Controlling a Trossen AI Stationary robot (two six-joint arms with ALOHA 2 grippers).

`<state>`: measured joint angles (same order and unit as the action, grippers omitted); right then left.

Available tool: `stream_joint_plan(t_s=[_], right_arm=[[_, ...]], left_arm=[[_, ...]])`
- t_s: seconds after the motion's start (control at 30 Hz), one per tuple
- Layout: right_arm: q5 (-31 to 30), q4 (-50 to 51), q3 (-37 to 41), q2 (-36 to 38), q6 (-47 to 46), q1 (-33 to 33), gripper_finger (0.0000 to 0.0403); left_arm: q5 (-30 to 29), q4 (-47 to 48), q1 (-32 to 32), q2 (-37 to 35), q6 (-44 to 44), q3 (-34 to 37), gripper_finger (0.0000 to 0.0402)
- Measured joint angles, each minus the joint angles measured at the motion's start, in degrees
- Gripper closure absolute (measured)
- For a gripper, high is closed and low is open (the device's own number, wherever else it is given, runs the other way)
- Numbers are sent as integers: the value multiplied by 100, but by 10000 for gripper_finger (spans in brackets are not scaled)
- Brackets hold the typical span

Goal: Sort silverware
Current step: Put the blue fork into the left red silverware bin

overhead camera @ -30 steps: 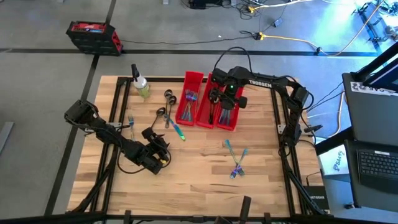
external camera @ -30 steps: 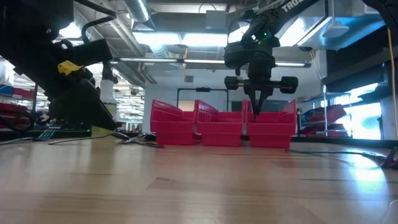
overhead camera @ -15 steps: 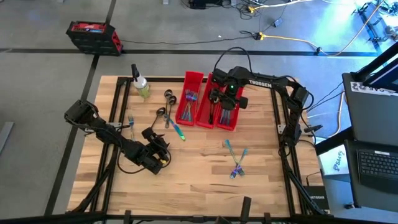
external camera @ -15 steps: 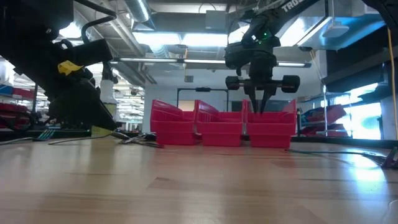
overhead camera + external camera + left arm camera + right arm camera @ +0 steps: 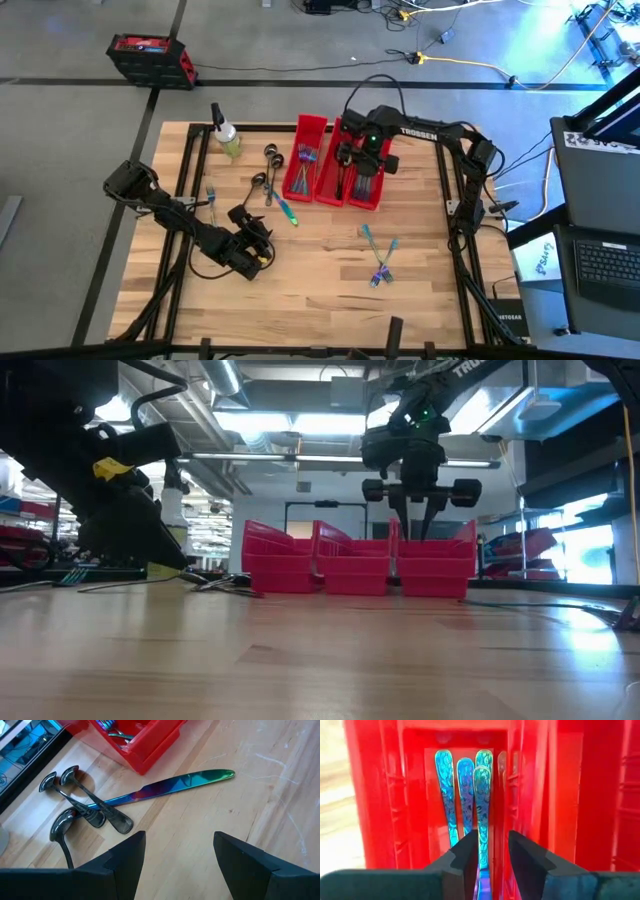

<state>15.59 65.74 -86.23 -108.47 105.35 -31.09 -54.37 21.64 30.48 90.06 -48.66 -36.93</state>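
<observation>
My right gripper (image 5: 358, 168) hangs open over the right red bin (image 5: 372, 195), fingers pointing down, also in the low view (image 5: 413, 520). Several iridescent handles (image 5: 465, 790) lie lengthwise in that bin below its fingers (image 5: 470, 855). My left gripper (image 5: 258, 236) is open and empty, low over the table's left half. Just past its fingertips (image 5: 177, 840) an iridescent knife (image 5: 170, 787) lies flat on the wood beside three dark grey spoons (image 5: 85, 810). More iridescent pieces lie in the left bin (image 5: 304, 155) and loose on the table's right (image 5: 380, 258).
Three long red bins (image 5: 350, 565) stand side by side at the far middle. A spray bottle with yellowish liquid (image 5: 226, 135) stands at the far left. A small fork (image 5: 211, 193) lies near the left edge. Bare wood spans the near half (image 5: 320, 300).
My right gripper has opened over the right red bin: its fingertips met in a point a second ago and now stand apart. It has stayed at the same height.
</observation>
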Motion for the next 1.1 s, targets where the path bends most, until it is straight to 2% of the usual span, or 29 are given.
stream_joint_plan(t_s=[0.2, 0.43, 0.5, 0.57, 0.67, 0.73, 0.97, 1.1], right_arm=[[-118, 372, -230, 503, -211, 236, 316], [-181, 313, -424, 937, -1564, 675, 393], [-115, 295, -449, 1017, -1908, 823, 394], [161, 161, -451, 1021, -2592, 994, 392], [975, -281, -466, 1058, -4453, 1269, 394], [1233, -555, -473, 1061, -5456, 1440, 395], [1131, -1371, -471, 1019, -7775, 2140, 394], [1045, -1728, -464, 998, -8075, 2540, 388]], left_arm=[[-2, 1, 0, 0, 0, -2, 180], [-2, 1, 2, 0, 0, -2, 180], [0, 1, 2, 0, -1, -2, 180], [16, -1, 2, 0, -1, -2, 180], [20, 1, 2, 0, 0, -2, 180], [20, 1, 2, 0, 0, -2, 180], [22, 2, 2, -2, 1, -2, 180], [24, 1, 2, -2, -1, -2, 180]])
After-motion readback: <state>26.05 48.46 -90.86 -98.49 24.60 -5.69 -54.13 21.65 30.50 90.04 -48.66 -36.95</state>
